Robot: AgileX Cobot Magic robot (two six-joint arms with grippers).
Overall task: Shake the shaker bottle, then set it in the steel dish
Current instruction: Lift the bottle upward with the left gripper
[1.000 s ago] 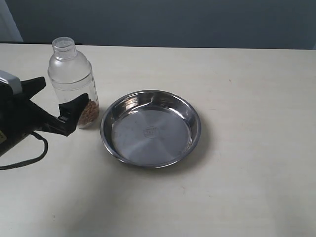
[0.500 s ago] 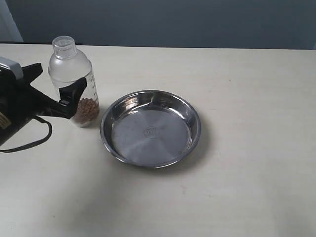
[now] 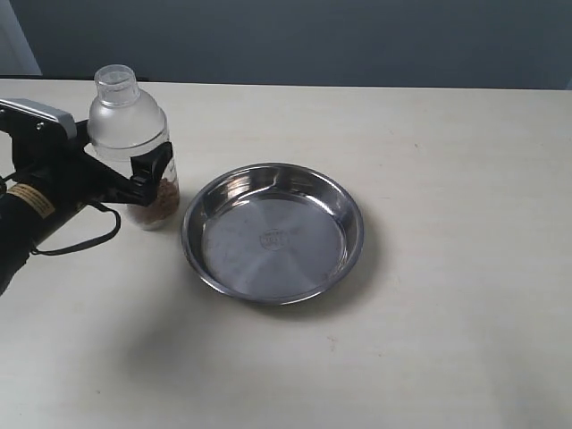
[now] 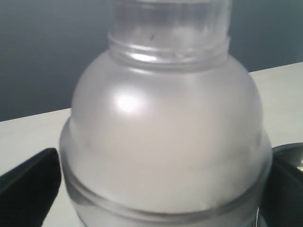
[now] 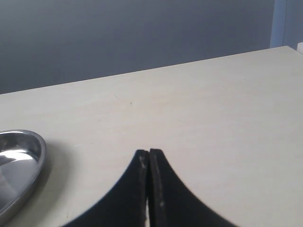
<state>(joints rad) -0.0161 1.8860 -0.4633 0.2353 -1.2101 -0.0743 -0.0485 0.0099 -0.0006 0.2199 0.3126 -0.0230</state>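
**Bottle bracketed, not yet in dish**

Shaker bottle (image 3: pixel 125 116) upright on the table (image 3: pixel 447 313), just left of the steel dish (image 3: pixel 273 237) and outside its rim, with brown pellets at the bottom and cap on. Left gripper (image 3: pixel 123 147) further left of the dish, jaws spread either side of the bottle body. Pad contact impossible to tell. Right gripper (image 5: pixel 149 161) over bare table well away from the dish, jaws pressed together
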